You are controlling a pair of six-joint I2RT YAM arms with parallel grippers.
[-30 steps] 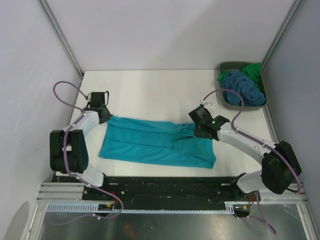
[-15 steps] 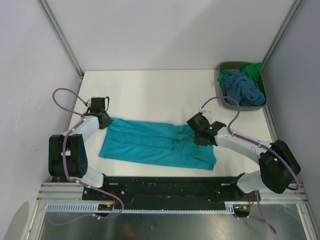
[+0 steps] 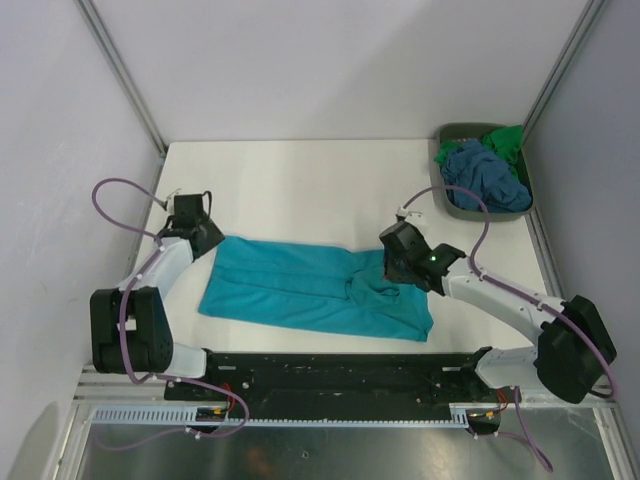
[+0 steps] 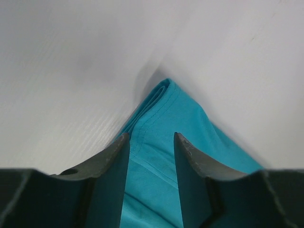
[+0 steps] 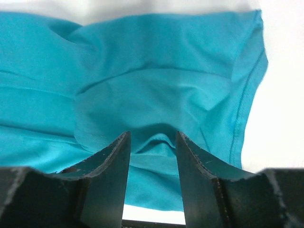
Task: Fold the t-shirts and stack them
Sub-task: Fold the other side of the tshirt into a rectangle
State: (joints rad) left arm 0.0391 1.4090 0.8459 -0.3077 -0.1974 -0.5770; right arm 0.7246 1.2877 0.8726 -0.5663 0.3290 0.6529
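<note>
The teal t-shirt (image 3: 300, 290) lies flat on the white table as a long folded band, left to right. My left gripper (image 3: 208, 240) is open at the shirt's far left corner. In the left wrist view that corner (image 4: 166, 114) lies just beyond the open gripper's fingertips. My right gripper (image 3: 392, 272) is open over the shirt's far right part. In the right wrist view a raised wrinkle of the shirt (image 5: 156, 90) sits between the open gripper (image 5: 153, 135). The slate-blue t-shirt (image 3: 485, 175) and green t-shirt (image 3: 505, 140) lie bunched in the bin.
The grey-green bin (image 3: 455, 210) stands at the table's far right corner. Grey walls and metal posts close in the left, back and right. The black rail with the arm bases runs along the near edge.
My right gripper has moved a little nearer over the shirt, which has bunched into a wrinkle there. My left gripper has shifted slightly at the left corner.
</note>
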